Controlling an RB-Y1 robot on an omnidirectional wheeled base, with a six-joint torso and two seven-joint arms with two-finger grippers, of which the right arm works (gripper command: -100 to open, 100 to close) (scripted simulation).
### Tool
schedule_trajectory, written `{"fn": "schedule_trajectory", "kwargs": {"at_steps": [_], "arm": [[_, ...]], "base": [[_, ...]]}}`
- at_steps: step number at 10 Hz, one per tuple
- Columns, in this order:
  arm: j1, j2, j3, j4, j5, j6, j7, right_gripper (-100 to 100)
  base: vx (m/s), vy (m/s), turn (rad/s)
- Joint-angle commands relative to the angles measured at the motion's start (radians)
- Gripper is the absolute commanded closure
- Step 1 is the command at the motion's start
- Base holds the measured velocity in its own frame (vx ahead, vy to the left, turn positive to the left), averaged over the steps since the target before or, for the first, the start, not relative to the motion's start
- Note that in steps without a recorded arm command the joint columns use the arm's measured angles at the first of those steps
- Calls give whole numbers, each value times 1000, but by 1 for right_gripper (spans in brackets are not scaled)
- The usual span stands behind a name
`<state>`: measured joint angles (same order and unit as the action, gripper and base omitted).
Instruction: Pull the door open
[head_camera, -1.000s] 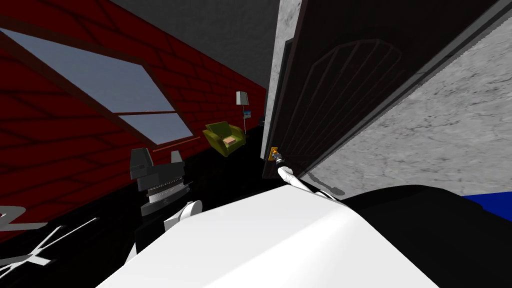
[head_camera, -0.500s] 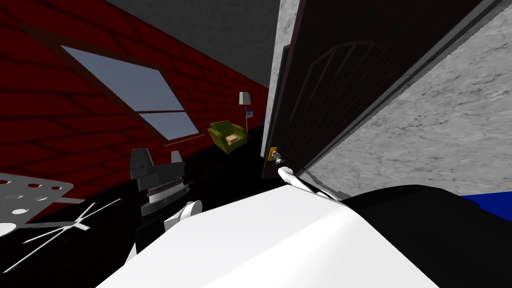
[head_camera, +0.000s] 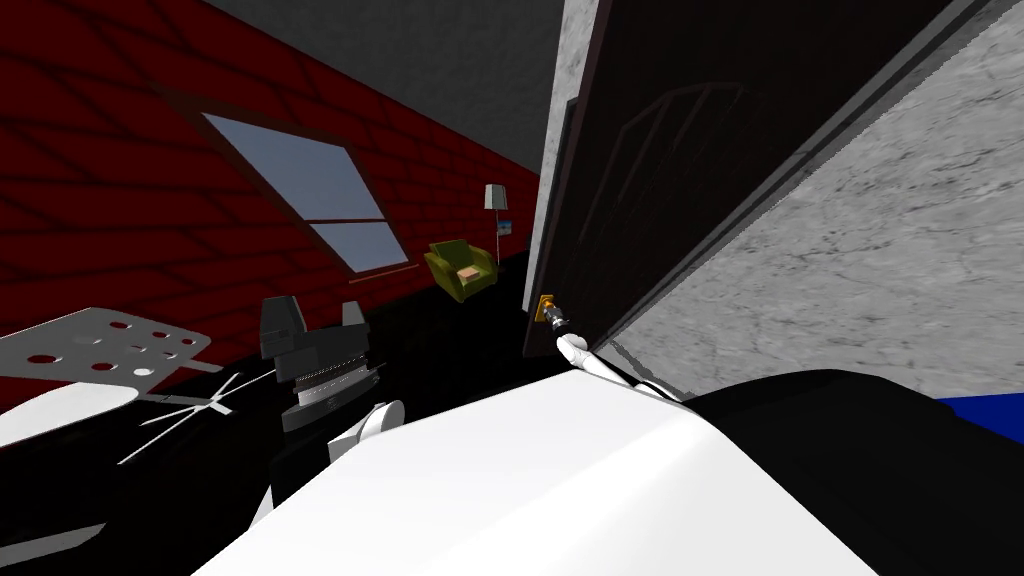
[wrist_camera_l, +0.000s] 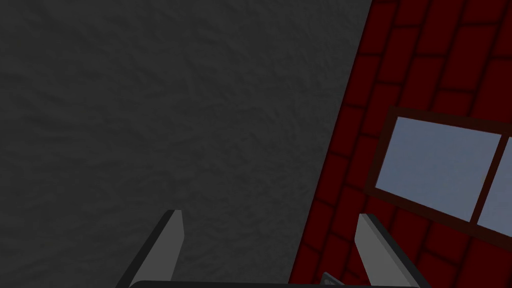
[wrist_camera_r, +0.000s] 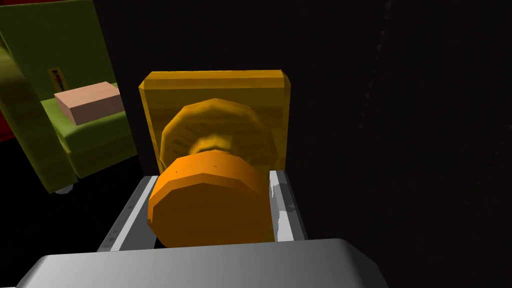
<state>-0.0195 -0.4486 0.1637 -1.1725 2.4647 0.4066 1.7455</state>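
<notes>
Orange round door knob (wrist_camera_r: 207, 210) sits between the two blades of the right gripper (wrist_camera_r: 213, 178), one blade pressed on each side of its rim, so the pinch is on. Behind the knob are a short stem, a yellow rosette and a square yellow backplate (wrist_camera_r: 215, 82), flat on the dark, near-black door (head_camera: 690, 170).

Head view: the knob is just right of frame centre, at the door's left edge. The panel runs away to the upper right. The right arm reaches it from the lower middle.

Key relation: the knob's axis runs straight out of the door face into the gripper body, and the blades straddle it crosswise. My read is to pull back along that axis toward me, then arc. The hinge is likely on the far side, upper right of frame. If the pull goes off-axis, the blades could slide off the smooth rim.

I can't tell whether the knob-side edge is clear of the frame.

Left gripper (head_camera: 315, 320) is centre-left in the head view, well apart from the door, blades spread, holding nothing.

Green armchair (wrist_camera_r: 75, 140) with a pinkish box (wrist_camera_r: 90, 100) on its seat stands beyond the knob-side edge.
</notes>
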Motion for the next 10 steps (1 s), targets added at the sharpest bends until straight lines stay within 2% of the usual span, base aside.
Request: {"fn": "schedule_trajectory", "kwargs": {"at_steps": [1, 5, 7, 8, 10], "arm": [[3, -11, 16, -5, 2, 8, -14, 100], [11, -39, 48, -18, 5, 20, -44, 100], [14, -48, 59, -23, 6, 25, -54, 100], [15, -45, 57, -19, 6, 20, -51, 100], [21, -58, 74, -25, 11, 26, -67, 100]], "base": [[-217, -65, 127], [-196, -73, 112], [-169, -60, 74], [-75, -28, 28], [-163, -60, 121]]}}
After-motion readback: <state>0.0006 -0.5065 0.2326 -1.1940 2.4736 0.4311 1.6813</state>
